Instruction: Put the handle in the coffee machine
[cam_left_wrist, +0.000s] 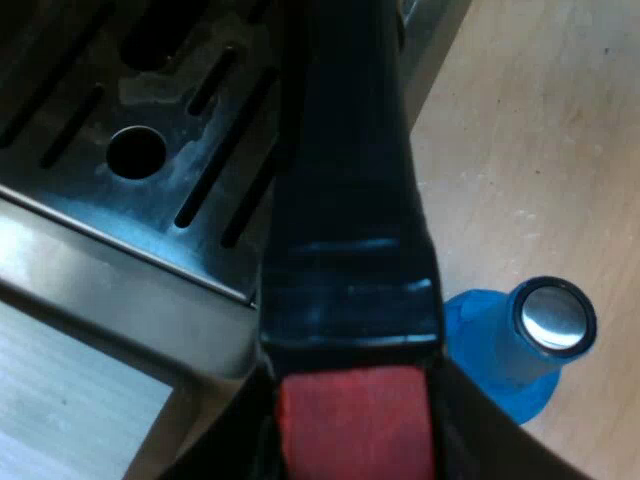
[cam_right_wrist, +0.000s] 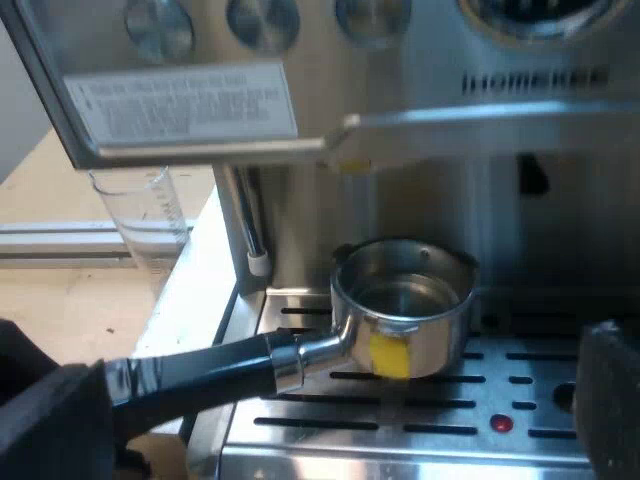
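**Holder at the machine, not yet locked in**

Holds the metal holder (cam_right_wrist: 405, 310) by its dark handle (cam_left_wrist: 345, 200) in the left claw (cam_left_wrist: 355, 445), clenched close to the red end (cam_left_wrist: 355, 420). Has the right claw (cam_right_wrist: 330, 410) released, fingers spread wide and grasping nothing, facing the front of the espresso machine (cam_right_wrist: 520, 80).

Done so far, by judgement: holder off the surface and at the machine, round basket open side up, low over the slotted drip tray (cam_left_wrist: 150, 130). Cannot tell whether touching the tray or just clear of it. Left to do: lift to the socket under the machine's overhang, seat there, then swing the handle round to lock. Not yet at that height, so roughly midway through.

Room for moving: open space straight above the basket, up to the overhang. Close beside: the steam wand (cam_right_wrist: 245, 230), hanging near the handle's metal neck and worth minding in the turn. Beyond the wand, outside the machine's side: a measuring glass (cam_right_wrist: 150, 220), apart from the handle. Below the handle, past the tray's edge: a blue tamper (cam_left_wrist: 520, 350), shiny metal face upward, standing on the wooden surface (cam_left_wrist: 540, 150), probably near enough to be knocked on a low swing
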